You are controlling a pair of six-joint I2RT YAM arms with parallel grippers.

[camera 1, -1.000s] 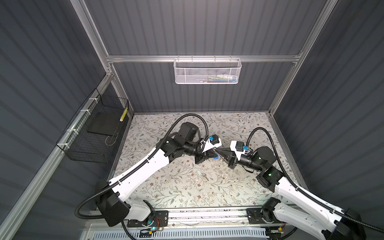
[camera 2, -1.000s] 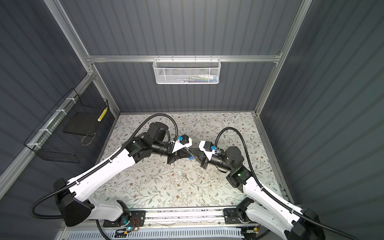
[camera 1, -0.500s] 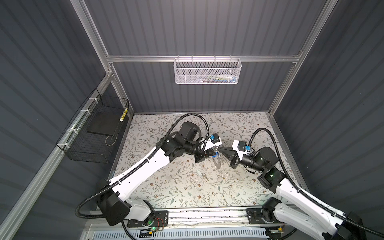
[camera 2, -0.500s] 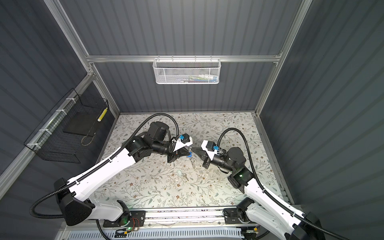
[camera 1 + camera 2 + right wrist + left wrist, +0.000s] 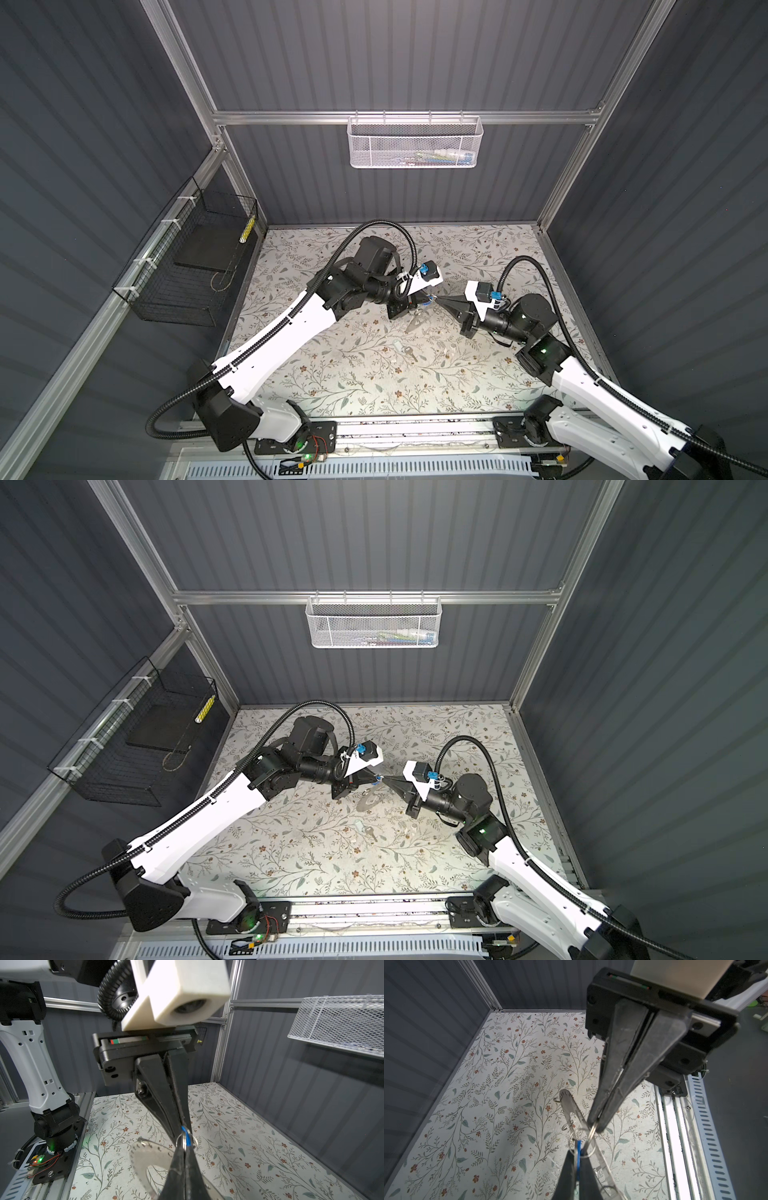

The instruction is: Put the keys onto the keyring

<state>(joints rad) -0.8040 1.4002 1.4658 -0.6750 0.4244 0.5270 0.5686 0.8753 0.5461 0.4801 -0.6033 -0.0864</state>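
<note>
— Status?
— My left gripper [image 5: 577, 1157] is pinching the blue key [image 5: 579, 1147]. My right gripper [image 5: 595, 1126] is clamped on the keyring [image 5: 145, 1156] by a small loop, held in mid-air.
— What's left?
— Blue key doesn't look threaded yet. Whitish key [image 5: 406, 351] is lying on the table [image 5: 332, 374].

left gripper [image 5: 371, 780] pinching blue key [image 5: 377, 776], right gripper [image 5: 387, 780] opposite, keyring [image 5: 367, 802] beneath

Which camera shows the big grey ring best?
The right wrist view: the keyring is close, flat face and rim holes clear. The left wrist view shows it edge-on; both top views show a tiny grey patch.
</note>
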